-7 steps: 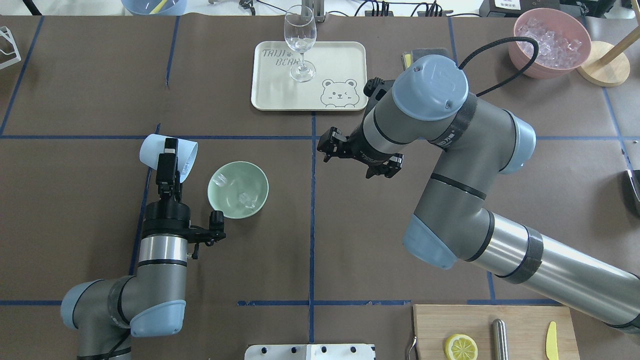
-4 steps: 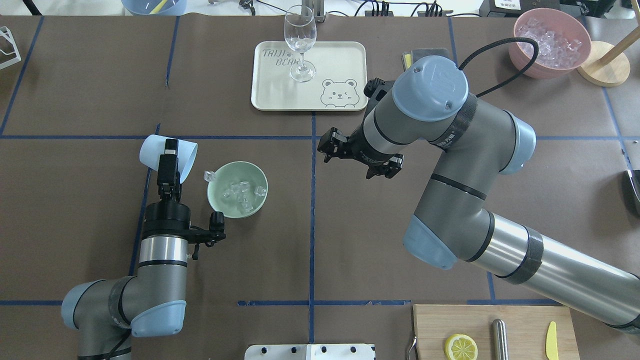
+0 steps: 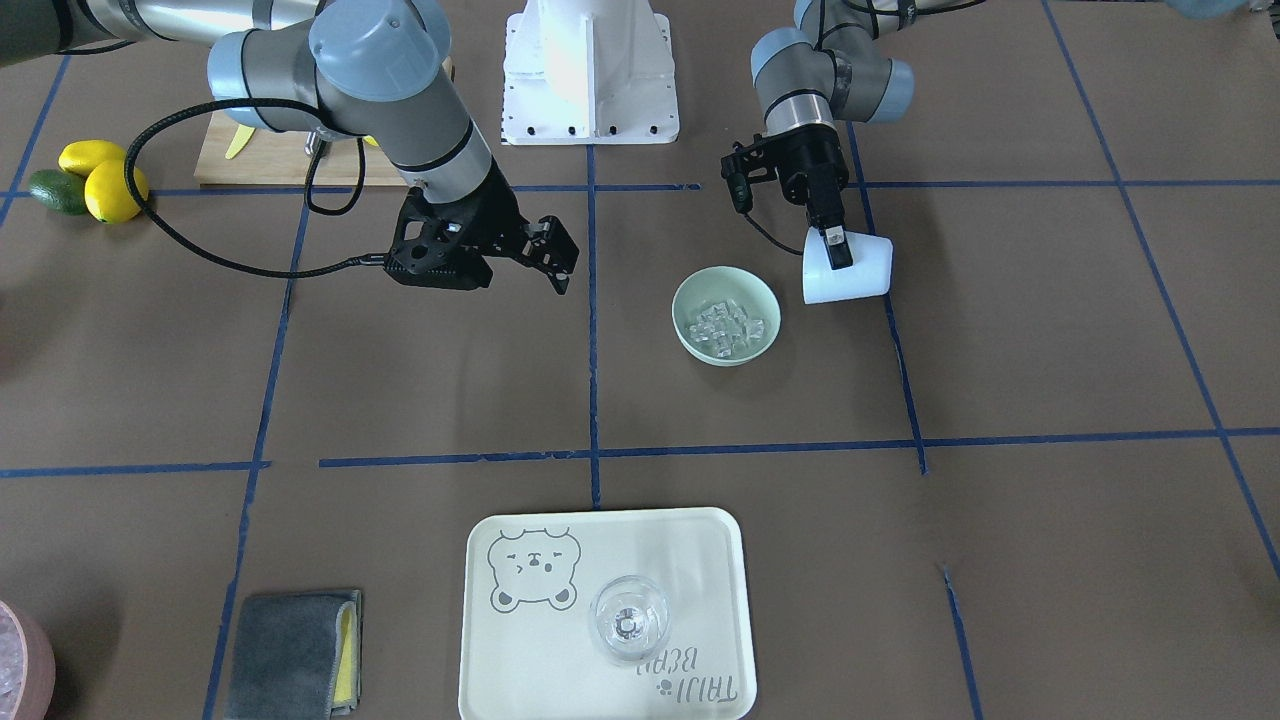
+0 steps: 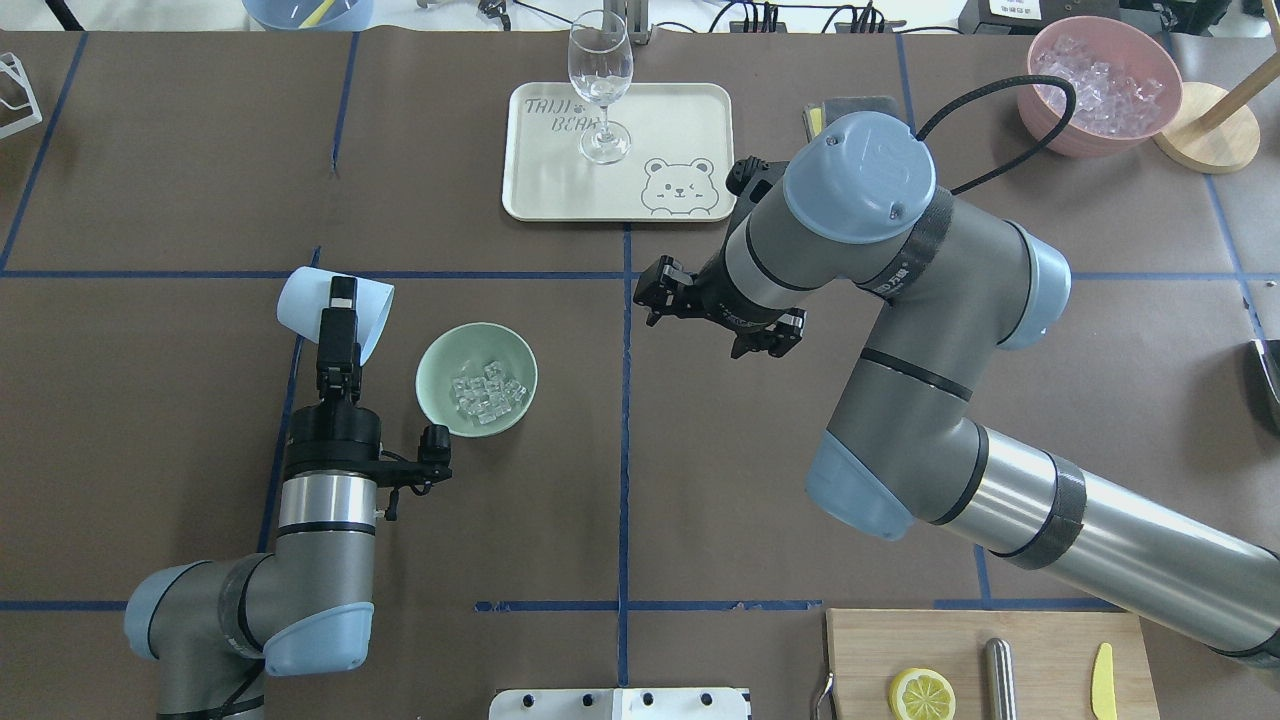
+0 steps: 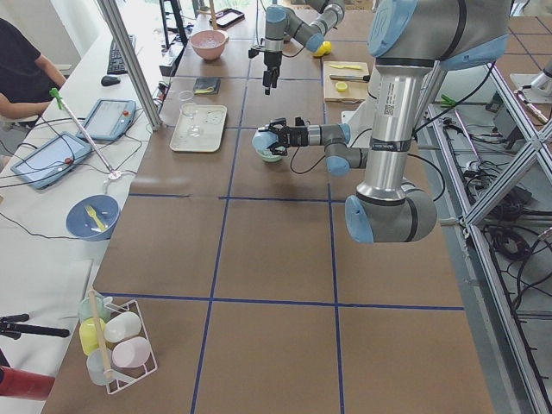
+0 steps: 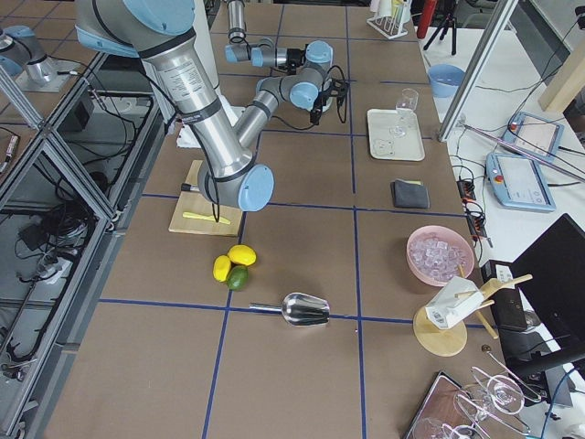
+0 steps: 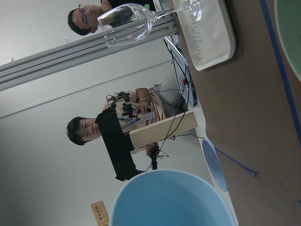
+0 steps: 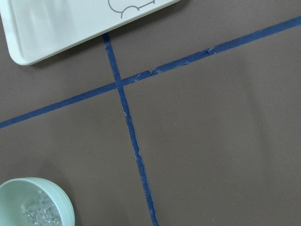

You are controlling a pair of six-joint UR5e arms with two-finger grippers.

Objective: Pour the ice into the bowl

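The mint-green bowl (image 4: 447,356) (image 3: 692,296) stands left of the table's middle, with a heap of clear ice cubes (image 4: 487,391) (image 3: 729,326) inside. My left gripper (image 4: 340,302) (image 3: 836,248) is shut on a light blue cup (image 4: 300,300) (image 3: 862,275). It holds the cup tipped on its side just left of the bowl, mouth toward it. The left wrist view shows the cup's rim (image 7: 174,197) and no ice in it. My right gripper (image 4: 648,290) (image 3: 558,252) hangs open and empty to the right of the bowl. The right wrist view shows the bowl (image 8: 19,188) at its lower left.
A cream tray (image 4: 680,110) with a wine glass (image 4: 600,70) lies at the far middle. A pink container of whitish ice (image 4: 1100,85) is at the far right. A cutting board (image 4: 870,650) with a lemon slice is near right. A grey cloth (image 3: 290,650) lies beside the tray.
More ice has dropped from the tipped cup into the bowl. A cube that was at the bowl's left rim is now inside, and the cubes lie heaped. Neither arm has visibly moved.
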